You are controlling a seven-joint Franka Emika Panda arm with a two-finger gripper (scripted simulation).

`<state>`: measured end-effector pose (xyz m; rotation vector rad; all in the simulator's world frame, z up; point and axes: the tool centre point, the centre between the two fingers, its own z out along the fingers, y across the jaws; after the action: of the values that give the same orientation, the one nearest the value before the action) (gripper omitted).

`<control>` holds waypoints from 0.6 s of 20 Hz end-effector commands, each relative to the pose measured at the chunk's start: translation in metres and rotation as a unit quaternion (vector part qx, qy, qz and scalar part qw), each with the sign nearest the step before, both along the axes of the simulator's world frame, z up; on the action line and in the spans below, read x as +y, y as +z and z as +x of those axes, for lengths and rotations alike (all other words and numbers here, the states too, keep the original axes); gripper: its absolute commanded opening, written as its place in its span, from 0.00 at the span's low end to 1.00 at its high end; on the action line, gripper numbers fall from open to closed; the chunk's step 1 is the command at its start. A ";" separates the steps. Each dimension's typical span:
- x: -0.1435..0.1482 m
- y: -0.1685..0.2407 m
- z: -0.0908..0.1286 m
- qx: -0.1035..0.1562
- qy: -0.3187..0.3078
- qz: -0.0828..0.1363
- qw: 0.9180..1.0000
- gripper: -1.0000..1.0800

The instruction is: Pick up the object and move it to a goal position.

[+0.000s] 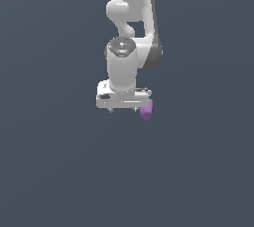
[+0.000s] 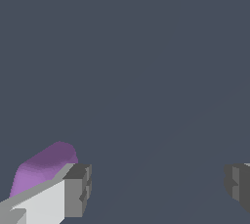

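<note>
The purple object (image 1: 146, 110) lies on the dark grey table (image 1: 49, 171), peeking out just past the exterior view's right end of the white tool (image 1: 122, 109). In the wrist view the object (image 2: 44, 167) sits outside the tool (image 2: 156, 186), behind the outer side of one finger (image 2: 77, 189), not in the gap between the fingers. Its rounded body is partly hidden by that finger. The tool's fingers are spread wide apart, with only bare table between them. The white arm (image 1: 131, 28) rises above the tool toward the far side. Whether finger and object touch cannot be told.
</note>
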<state>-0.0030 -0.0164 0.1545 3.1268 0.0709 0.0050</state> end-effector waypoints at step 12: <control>-0.002 -0.003 0.002 0.004 0.012 0.000 1.000 0.96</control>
<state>-0.0007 -0.0179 0.1519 3.1255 0.1052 -0.0058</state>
